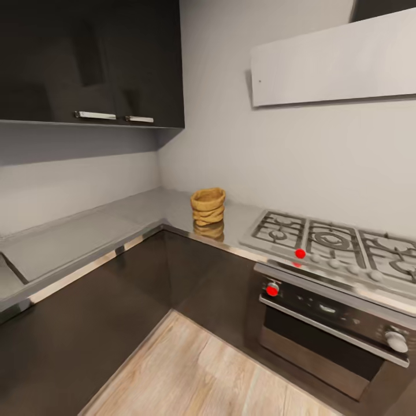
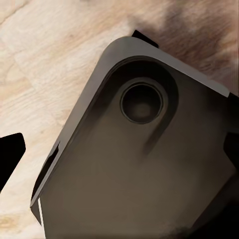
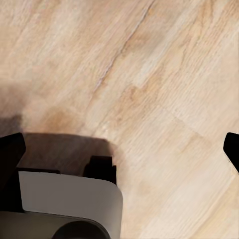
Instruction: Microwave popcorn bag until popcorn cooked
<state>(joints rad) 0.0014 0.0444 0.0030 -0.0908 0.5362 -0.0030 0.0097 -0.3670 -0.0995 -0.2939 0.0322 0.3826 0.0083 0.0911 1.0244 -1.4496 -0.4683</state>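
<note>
The popcorn bag [image 1: 208,207], a small crumpled tan-orange paper bag with a rolled rim, stands upright on the grey countertop [image 1: 86,234] near the inner corner, just left of the hob. The microwave is out of view. In the left wrist view my left gripper [image 2: 119,154] hangs open over the robot's dark base [image 2: 139,174], its black fingertips [image 2: 10,159] far apart. In the right wrist view my right gripper [image 3: 122,149] is open above the wooden floor [image 3: 149,74], with nothing between its fingers.
A steel gas hob [image 1: 335,242] with grey grates sits right of the bag, with a dark oven [image 1: 329,329] below and a flat white hood [image 1: 335,58] above. Dark upper cabinets [image 1: 86,58] hang at the left. Light wooden floor [image 1: 190,370] lies before the cabinets.
</note>
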